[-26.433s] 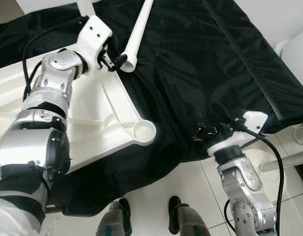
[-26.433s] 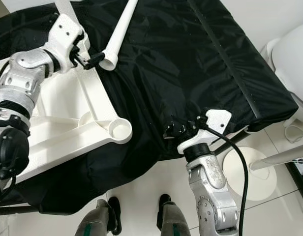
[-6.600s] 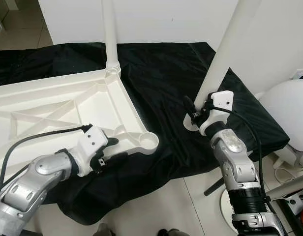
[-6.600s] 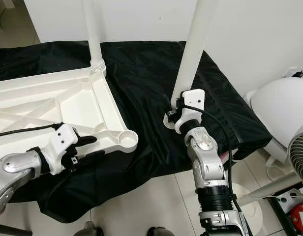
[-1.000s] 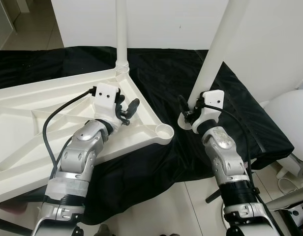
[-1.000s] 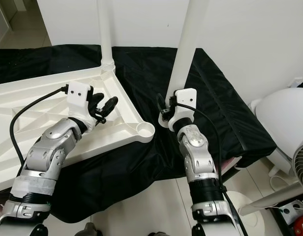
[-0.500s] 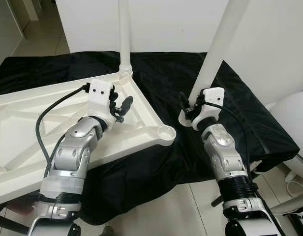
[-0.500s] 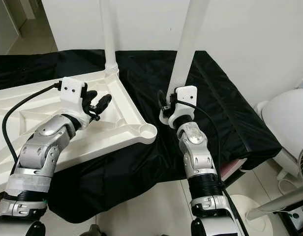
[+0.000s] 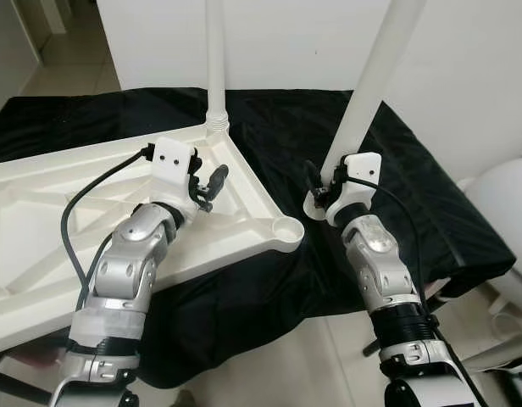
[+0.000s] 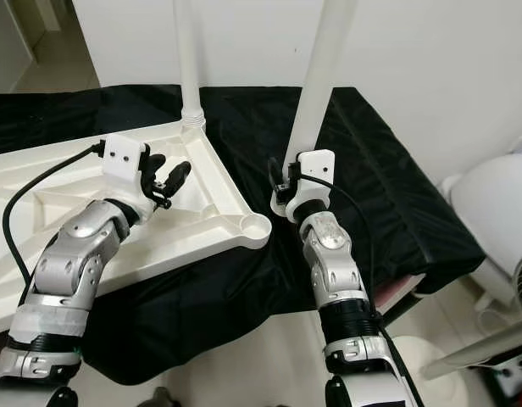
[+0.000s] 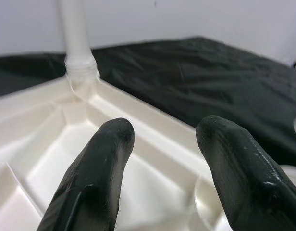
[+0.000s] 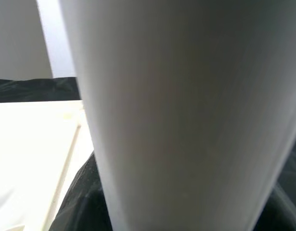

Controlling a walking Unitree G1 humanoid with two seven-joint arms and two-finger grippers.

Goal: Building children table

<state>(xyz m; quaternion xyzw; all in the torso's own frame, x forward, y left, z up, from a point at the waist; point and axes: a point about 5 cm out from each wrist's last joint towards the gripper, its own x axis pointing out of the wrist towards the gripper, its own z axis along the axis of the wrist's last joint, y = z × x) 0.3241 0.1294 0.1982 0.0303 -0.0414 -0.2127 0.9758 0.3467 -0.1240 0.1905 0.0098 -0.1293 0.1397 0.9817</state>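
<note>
Left eye view. A white tabletop [image 9: 91, 212] is laid upside down on a black cloth [image 9: 397, 186], its ribbed underside upward. One white fitted leg [image 9: 215, 59] is stood upright in the tabletop's far corner socket. An empty round socket [image 9: 287, 229] is seen at the tabletop's near corner, at the end of the same rim. The left gripper [image 9: 206, 185] is held over the tabletop's underside, between the fitted leg and the empty socket, its two black fingers parted with nothing between them. A second white loose leg [image 9: 371, 85] is held above the cloth just beside the empty socket, leaning slightly, apart from the tabletop. The right gripper [image 9: 316, 188] is set at the foot of this loose leg.

Right eye view. The same arrangement is recorded: the loose leg's foot [image 10: 282, 203] is held above the cloth just beside the tabletop's near corner, and the right gripper's white housing is pressed against the leg's lower end. The fingers are closed about the leg.

Left wrist view. Two black fingertips [image 11: 104, 159] are shown well apart, above the tabletop's ribs, with the fitted leg's threaded base [image 11: 80, 67] beyond them at the corner.

Right wrist view. The loose leg's white shaft [image 12: 186, 115] is seen at close range, the tabletop's rim and the cloth behind it.
</note>
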